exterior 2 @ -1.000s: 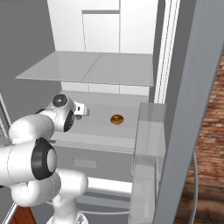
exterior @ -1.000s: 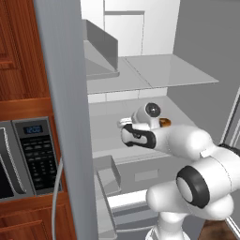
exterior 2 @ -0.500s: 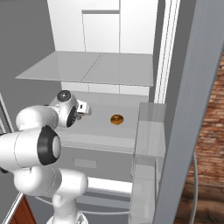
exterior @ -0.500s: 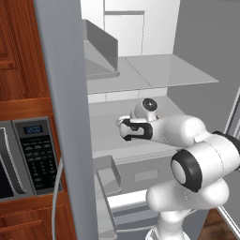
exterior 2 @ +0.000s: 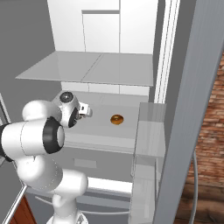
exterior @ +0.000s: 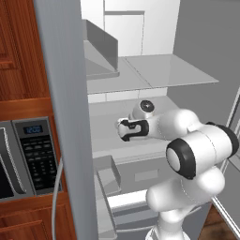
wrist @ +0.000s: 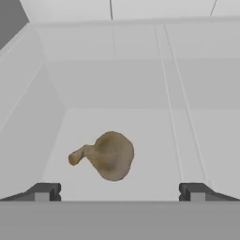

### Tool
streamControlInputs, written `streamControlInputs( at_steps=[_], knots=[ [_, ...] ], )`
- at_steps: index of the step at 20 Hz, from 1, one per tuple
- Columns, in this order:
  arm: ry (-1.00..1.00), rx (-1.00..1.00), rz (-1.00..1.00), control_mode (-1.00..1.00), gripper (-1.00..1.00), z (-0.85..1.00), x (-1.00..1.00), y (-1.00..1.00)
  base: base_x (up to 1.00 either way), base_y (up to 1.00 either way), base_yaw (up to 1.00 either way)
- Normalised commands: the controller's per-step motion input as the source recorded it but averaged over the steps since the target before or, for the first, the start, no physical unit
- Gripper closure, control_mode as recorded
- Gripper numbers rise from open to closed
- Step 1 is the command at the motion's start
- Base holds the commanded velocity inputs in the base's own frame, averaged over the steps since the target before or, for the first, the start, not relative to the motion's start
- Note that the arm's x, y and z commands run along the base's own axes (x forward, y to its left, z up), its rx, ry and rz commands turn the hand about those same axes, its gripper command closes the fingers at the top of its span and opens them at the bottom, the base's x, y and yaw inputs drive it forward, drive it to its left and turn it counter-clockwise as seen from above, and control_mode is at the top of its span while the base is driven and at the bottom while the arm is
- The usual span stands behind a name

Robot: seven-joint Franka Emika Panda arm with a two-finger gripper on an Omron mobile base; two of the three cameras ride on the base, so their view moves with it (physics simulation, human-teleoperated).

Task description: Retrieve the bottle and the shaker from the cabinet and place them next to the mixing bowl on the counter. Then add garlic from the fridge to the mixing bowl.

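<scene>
Two jaws [wrist: 119,191] spread wide, empty, reaching into the fridge [exterior: 154,70]. Garlic [wrist: 108,155] lies on the white shelf [wrist: 154,140] just ahead, between them, untouched. Ring-shaped orange-brown food item [exterior 2: 116,119] sits apart on that shelf.

ahead of gripper [wrist: 119,192]: bare white fridge [exterior: 154,70] shelf, only the garlic [wrist: 107,155] lay between the wide-apart fingertips [wrist: 43,191]
left of gripper: fridge side wall stood near
above: upper shelf overhung
right side: orange-brown ring food [exterior 2: 116,119] sat well apart
</scene>
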Motion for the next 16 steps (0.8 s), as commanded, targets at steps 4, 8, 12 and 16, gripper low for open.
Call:
streamControlInputs(
  at_steps=[4, 8, 12, 16],
  knots=[
    [0.00, 0.00, 0.00, -1.00, -1.00, -0.15, 0.07, 0.04, 0.00, 0.00, 0.00],
    [0.00, 0.00, 0.00, -1.00, -1.00, -0.03, 0.10, 0.04, 0.00, 0.00, 0.00],
    [0.01, 0.00, 0.00, -1.00, -1.00, 0.00, 0.13, 0.02, 0.00, 0.00, 0.00],
    [0.05, 0.00, 0.00, -1.00, -1.00, 0.00, 0.14, 0.05, 0.00, 0.00, 0.00]
  ],
)
